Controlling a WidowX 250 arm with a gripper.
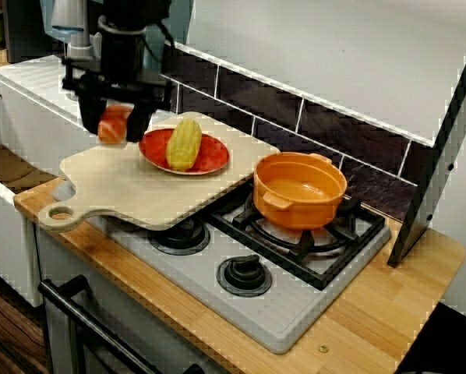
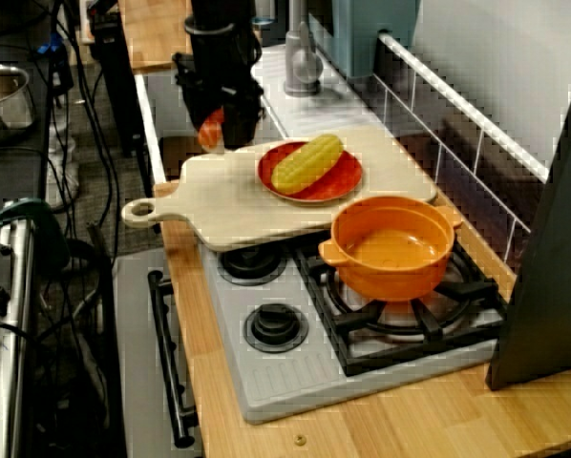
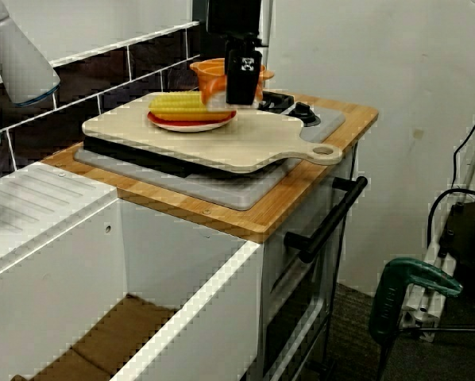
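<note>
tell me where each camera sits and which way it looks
view from the front: high before the counter, faces the tiled wall; shows the gripper holding an orange piece over the cutting board.
view from the far end: high, looks along the counter to the sink; shows the gripper.
view from the sink side: above the counter, looks back at the stove; shows the gripper.
all share the corn, red plate and orange pot.

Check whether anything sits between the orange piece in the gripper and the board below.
Nothing visible does. The gripper holds the orange piece over bare cutting board; the red plate with corn lies beside it.
</note>
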